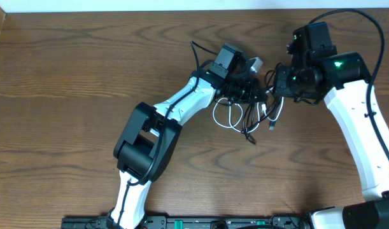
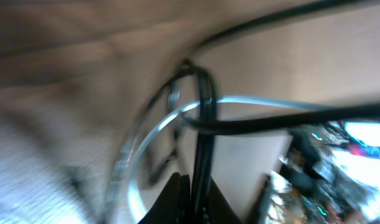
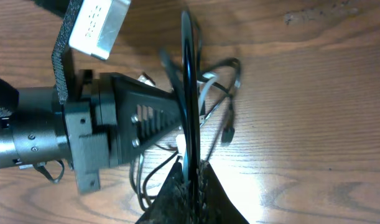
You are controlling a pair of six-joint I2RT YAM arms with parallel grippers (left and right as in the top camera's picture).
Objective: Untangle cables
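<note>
The tangled cables hang in the air between my two arms. The white cable forms loops, and the black cable winds through them. My left gripper is over the tangle, and in the blurred left wrist view it is shut on the black cable, with the white cable curving beside it. My right gripper faces it from the right. In the right wrist view it is shut on a taut stretch of the black cable. The white cable and a black plug end lie beyond.
The wooden table stretches bare to the left and to its back edge at the top. The right arm's own thick black wire arcs over its wrist. The left arm's wrist body sits close to my right fingers.
</note>
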